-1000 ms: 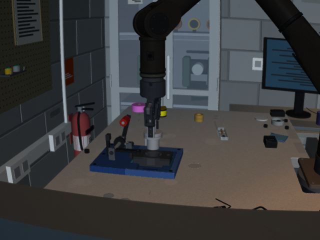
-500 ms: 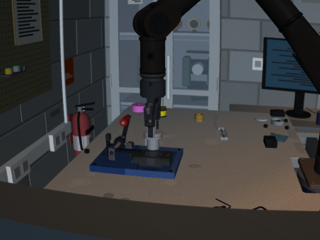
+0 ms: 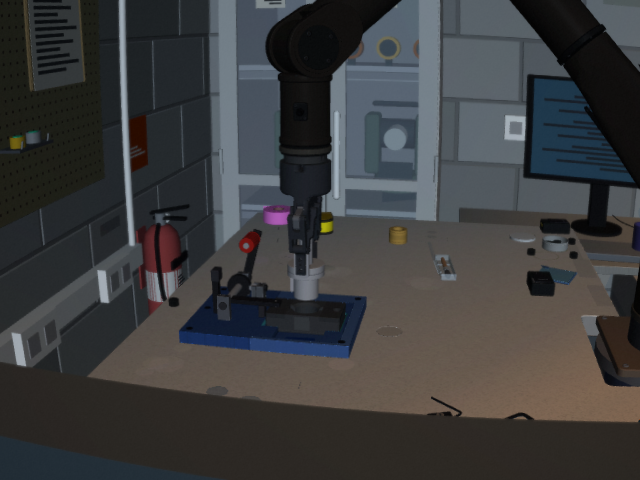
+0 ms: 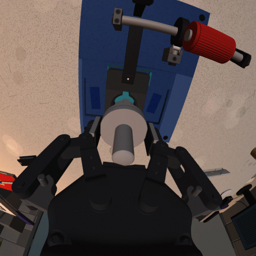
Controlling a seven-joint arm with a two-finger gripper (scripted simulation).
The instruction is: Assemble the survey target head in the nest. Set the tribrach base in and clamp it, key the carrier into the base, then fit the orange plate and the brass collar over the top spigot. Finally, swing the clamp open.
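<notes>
The grey carrier point(image 3: 305, 283) point(image 4: 123, 124), a stepped cylinder with a flange and a thin top spigot, hangs upright just above the round bore of the dark tribrach base point(image 3: 305, 316) point(image 4: 126, 83). The base sits in the nest of the blue fixture plate point(image 3: 274, 323) point(image 4: 133, 62), and the clamp's black arm lies across its near end. The clamp's red handle point(image 3: 249, 242) point(image 4: 209, 41) stands tilted up at the plate's left. The brass collar point(image 3: 397, 235) rests on the bench further back. My gripper point(image 3: 305, 261) point(image 4: 123, 133) points straight down over the base and is closed on the carrier's flange.
A monitor point(image 3: 579, 134) stands on the right of the bench, with small black blocks point(image 3: 541, 283) and discs before it. A pink ring point(image 3: 276, 214) and a yellow part point(image 3: 326, 223) lie behind my arm. A slim tool tray point(image 3: 445, 266) lies right of centre. A fire extinguisher point(image 3: 163, 258) hangs left.
</notes>
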